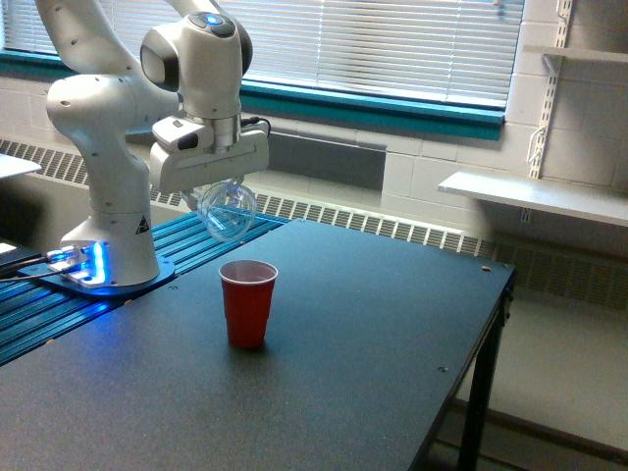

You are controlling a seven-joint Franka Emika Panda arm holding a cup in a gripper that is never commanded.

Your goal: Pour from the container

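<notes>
The container [227,210], a small clear plastic cup, hangs tipped over with its mouth facing down and toward the exterior view's right. I see no bits inside it. My gripper [215,196] is shut on the container, just under the white hand. A red cup [247,302] with a white inside stands upright on the dark table [324,373], below the container and slightly toward the exterior view's right.
The arm's white base [106,250] stands on a blue-lit mount at the exterior view's left. The table's edge [466,358] runs along the exterior view's right. A white shelf [535,194] hangs on the wall behind.
</notes>
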